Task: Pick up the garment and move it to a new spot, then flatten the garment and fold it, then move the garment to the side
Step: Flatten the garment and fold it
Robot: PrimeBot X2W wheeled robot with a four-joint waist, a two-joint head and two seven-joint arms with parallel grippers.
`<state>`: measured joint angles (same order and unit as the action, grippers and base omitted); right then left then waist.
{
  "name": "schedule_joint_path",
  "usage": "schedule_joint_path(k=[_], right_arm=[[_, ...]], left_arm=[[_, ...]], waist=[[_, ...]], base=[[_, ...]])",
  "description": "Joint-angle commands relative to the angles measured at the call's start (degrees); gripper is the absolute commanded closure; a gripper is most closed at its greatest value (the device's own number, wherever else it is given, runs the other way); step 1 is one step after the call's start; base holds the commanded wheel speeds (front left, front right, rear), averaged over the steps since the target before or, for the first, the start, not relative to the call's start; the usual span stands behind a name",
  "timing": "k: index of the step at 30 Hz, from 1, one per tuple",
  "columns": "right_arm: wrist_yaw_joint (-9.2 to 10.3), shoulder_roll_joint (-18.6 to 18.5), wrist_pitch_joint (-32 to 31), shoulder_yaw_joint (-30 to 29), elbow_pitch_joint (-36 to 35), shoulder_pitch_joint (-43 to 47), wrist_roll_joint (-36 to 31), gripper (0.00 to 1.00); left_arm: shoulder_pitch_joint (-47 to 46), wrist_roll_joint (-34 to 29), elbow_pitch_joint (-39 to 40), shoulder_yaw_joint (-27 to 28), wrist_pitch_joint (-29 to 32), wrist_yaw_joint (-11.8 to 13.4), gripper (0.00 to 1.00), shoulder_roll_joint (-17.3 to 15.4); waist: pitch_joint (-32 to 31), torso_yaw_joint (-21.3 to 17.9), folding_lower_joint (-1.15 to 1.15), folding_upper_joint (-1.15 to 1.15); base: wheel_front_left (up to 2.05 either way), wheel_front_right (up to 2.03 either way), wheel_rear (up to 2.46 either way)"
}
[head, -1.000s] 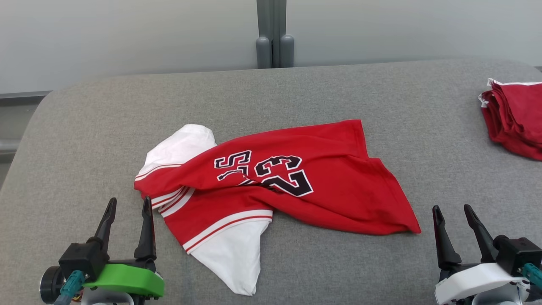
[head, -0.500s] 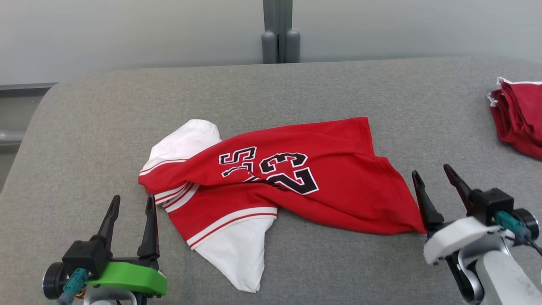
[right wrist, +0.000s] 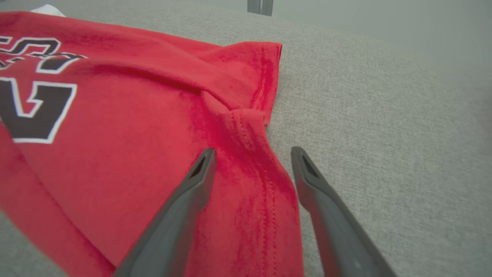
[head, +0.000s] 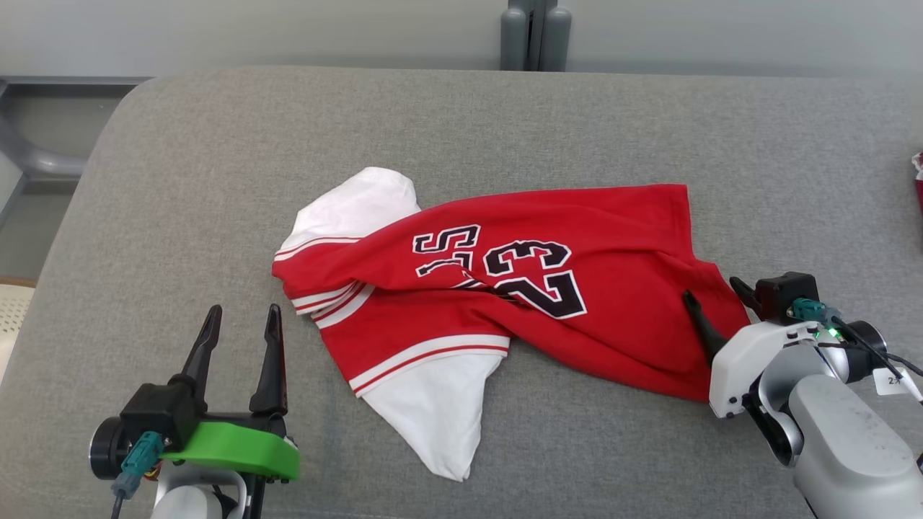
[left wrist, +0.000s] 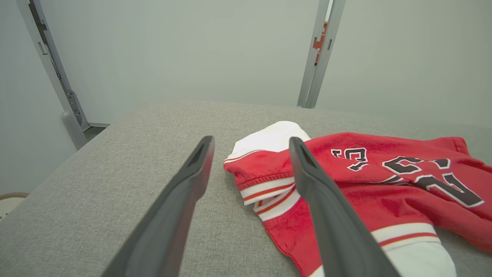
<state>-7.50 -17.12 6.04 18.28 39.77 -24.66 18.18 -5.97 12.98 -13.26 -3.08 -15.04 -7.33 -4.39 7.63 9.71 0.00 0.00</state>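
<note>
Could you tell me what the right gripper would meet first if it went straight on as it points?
Probably the red garment: the right gripper's open fingers straddle its hemmed edge, though their height above it is unclear.

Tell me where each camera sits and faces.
Head: on the head, facing down at the jersey on the grey surface; left end effector, right end effector show.
Left wrist: on the left arm, along its fingers toward the sleeves.
Right wrist: on the right arm, along its fingers at the hem.
All share the jersey.
</note>
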Motion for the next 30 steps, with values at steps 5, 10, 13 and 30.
schedule_joint_path(k=[5,10,13,30], right_arm=[[0.01,-1.3,1.6,2.5,3.8,-4.0,3.7,1.0],[0.01,-3.0,4.8,2.2,5.7,-8.6,6.1,1.0],[0.01,-3.7,6.3,0.7,7.4,-11.6,7.4,1.0],[0.01,-4.0,9.1,-2.1,-1.4,-3.6,10.4,0.0]], left_arm=[[-1.3,0.1,-0.1,0.2,-0.2,-0.3,0.0,0.2],[-1.9,0.1,-0.4,0.0,-0.2,-0.2,0.0,0.4],[-2.2,0.2,-0.5,-0.2,-0.2,-0.2,0.0,0.5],[0.5,-0.5,-0.4,1.7,-0.2,-0.2,0.0,0.2]], waist=[[1.8,1.4,0.0,0.0],[2.1,1.5,0.0,0.0],[2.2,1.6,0.0,0.0],[-0.8,-1.6,0.0,0.0]], base=[[0.0,0.0,0.0],[0.0,0.0,0.0],[0.0,0.0,0.0],[0.0,0.0,0.0]])
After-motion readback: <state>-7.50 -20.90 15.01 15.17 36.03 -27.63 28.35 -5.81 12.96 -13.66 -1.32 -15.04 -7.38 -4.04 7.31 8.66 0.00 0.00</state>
